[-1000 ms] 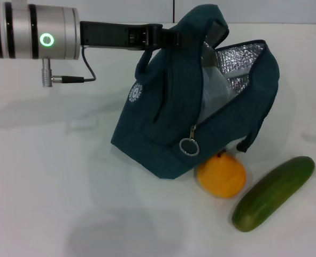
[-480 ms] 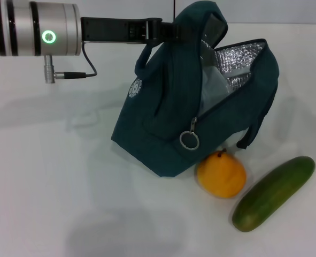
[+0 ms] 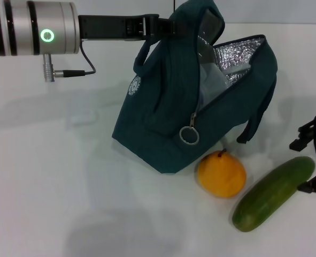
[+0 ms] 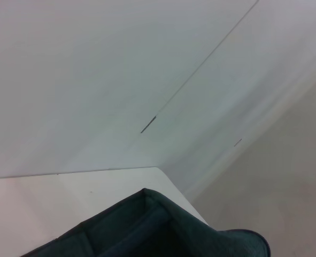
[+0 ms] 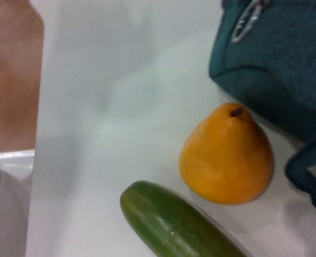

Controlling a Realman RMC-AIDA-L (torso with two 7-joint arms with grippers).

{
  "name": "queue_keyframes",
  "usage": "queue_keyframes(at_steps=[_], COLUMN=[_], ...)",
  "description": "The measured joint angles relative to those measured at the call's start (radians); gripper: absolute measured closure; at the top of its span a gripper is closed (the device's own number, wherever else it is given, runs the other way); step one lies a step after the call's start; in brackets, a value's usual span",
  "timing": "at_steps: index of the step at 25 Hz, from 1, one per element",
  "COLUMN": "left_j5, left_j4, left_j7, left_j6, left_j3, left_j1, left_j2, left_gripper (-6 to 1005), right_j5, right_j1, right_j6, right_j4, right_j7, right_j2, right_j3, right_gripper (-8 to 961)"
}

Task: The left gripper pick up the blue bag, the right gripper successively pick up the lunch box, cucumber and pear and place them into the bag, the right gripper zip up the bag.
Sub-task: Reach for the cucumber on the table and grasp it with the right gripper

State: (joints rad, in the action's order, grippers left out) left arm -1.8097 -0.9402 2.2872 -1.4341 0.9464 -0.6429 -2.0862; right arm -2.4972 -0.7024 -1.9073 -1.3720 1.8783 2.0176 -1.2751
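Two things still lie out on the table (image 3: 51,176): the pear (image 3: 222,174) just beside the blue bag (image 3: 163,123), and the cucumber (image 3: 272,193) next to it. From my head view, my left gripper (image 3: 166,29) pinches the bag's top edge and holds the mouth open, silver lining showing, something pale inside that may be the lunch box, though I cannot say for sure. My right gripper (image 3: 314,155) sits at the edge, right over the cucumber's far end; its fingers are spread.

Left wrist view: only the bag's (image 4: 163,230) dark fabric edge and wall beyond, none of my own fingers.

Right wrist view: cucumber (image 5: 174,225) close below, pear (image 5: 227,155) nearly touching it, the zip ring (image 5: 246,24) hanging from the bag.

My worry: coming down at the cucumber's tip, I could roll it into the pear, or get a skewed grip and drop it short of the opening.
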Motion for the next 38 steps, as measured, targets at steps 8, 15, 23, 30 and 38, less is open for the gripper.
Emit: queue_keyframes(at_steps=[8,15,23,30,38], left_j5=[0.01,0.023,0.024,0.024,0.024], left_j4=[0.0,0.0,0.0,0.0,0.0], left_j7=[0.001,0.001,-0.001,-0.006,-0.016], left_j6=[0.01,0.013,0.012,0.009,0.009], left_j3=[0.005,0.008,0.008,0.008,0.008], left_j1=[-0.004,-0.002,0.0,0.0,0.002], left_j2=[-0.002,-0.001,0.0,0.0,0.0], left_gripper=[933,933,933,933,932], right_j5=[0.001,0.002,-0.001,-0.001,-0.001], right_j1=[-0.009,-0.008,-0.01,-0.014,-0.017], right_j6=[0.047,0.088,0.149,0.193,0.215], right_j4=[0.01,0.031,0.058,0.08,0.085], right_j7=[-0.003,0.012,0.03,0.037,0.07], right_j2=[0.004,0.009,0.011,0.01,0.01], right_j3=[-0.148,-0.239,-0.338,-0.386,-0.438], right_gripper=[87,86,89,93,94])
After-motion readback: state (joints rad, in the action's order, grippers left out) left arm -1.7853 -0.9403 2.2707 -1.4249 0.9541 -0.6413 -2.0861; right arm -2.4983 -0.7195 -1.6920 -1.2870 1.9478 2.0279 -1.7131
